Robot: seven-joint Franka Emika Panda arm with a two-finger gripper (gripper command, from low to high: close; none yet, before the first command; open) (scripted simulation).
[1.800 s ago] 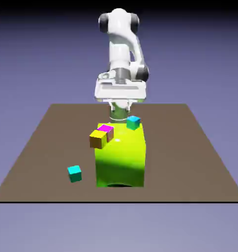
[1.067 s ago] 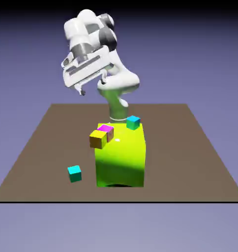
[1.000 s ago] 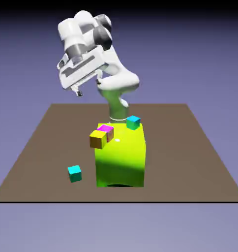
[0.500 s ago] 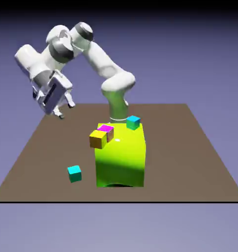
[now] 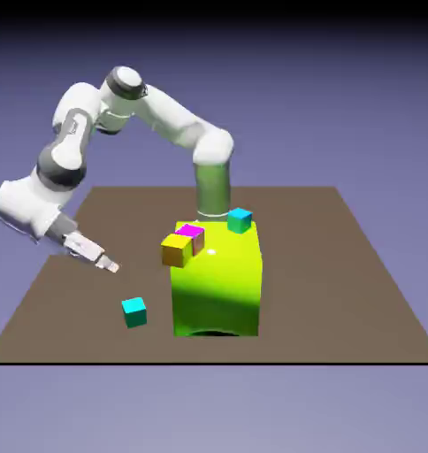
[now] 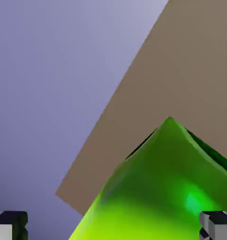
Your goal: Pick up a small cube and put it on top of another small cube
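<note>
A: Cube (image 5: 134, 311) first, since it lies nearest: small, turquoise, flat on the table (image 5: 341, 301) near the front edge, on the exterior view's left, just beside the big lime block (image 5: 217, 287) but not touching it. Nothing stands on it, so it looks like the easy one to pick.

B: And the gripper (image 5: 105, 263)?

A: A little farther back and to the left of that cube, above the table, empty. Its jaws stand wide apart; in the hand view the two finger tips (image 6: 10, 224) sit at the far corners of the bottom edge with nothing between them. That fits an approach, not a grasp.

B: Is it aimed at the cube?

A: I'd judge not yet. It slants down toward the right, and the hand view shows only the lime block and bare table, no turquoise at all. The wrist would need to tip downward and line up over the cube.

B: What lies beyond?

A: On the block's near-left top corner, a yellow cube (image 5: 175, 250) with a magenta cube (image 5: 191, 234) touching behind it. At the far right corner, a teal cube (image 5: 240, 220), slightly bluer. The arm's base rises behind the block.

B: Why does height matter?

A: Those three sit raised, so stacking there means a lift clear of the block's edge. Which one is the target, I cannot tell.
</note>
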